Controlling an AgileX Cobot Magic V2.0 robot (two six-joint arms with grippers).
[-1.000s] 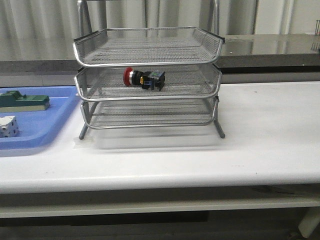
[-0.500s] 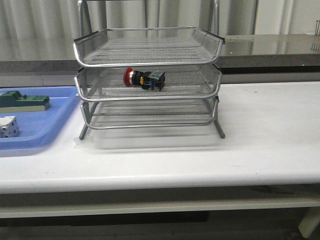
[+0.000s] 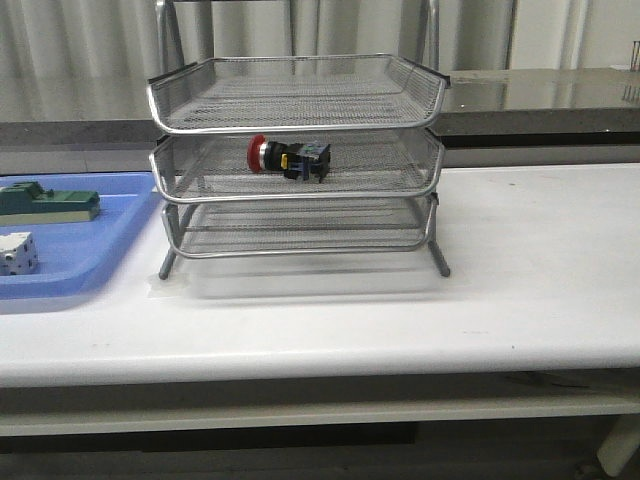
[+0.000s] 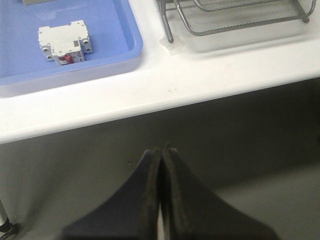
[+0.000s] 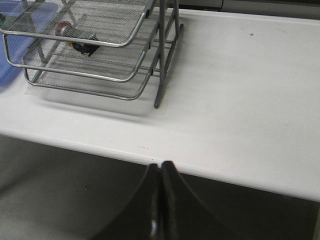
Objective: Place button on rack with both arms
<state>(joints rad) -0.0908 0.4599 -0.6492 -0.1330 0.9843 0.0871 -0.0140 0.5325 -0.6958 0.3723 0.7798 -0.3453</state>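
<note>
The button (image 3: 288, 157) with its red cap lies on its side in the middle tier of the silver wire-mesh rack (image 3: 296, 105), red cap pointing left. In the right wrist view the button (image 5: 79, 41) shows through the mesh of the rack (image 5: 131, 76). My left gripper (image 4: 161, 150) is shut with nothing in it, held off the table's front edge well above the tabletop. My right gripper (image 5: 160, 165) is likewise shut and empty, just in front of the table edge. Neither arm shows in the front view.
A flat blue tray (image 3: 75, 262) sits left of the rack, holding a green block (image 3: 48, 203) and a white block (image 3: 17, 252). The white block (image 4: 66, 42) also shows in the left wrist view, in the tray (image 4: 122, 55). A dark counter runs behind the table.
</note>
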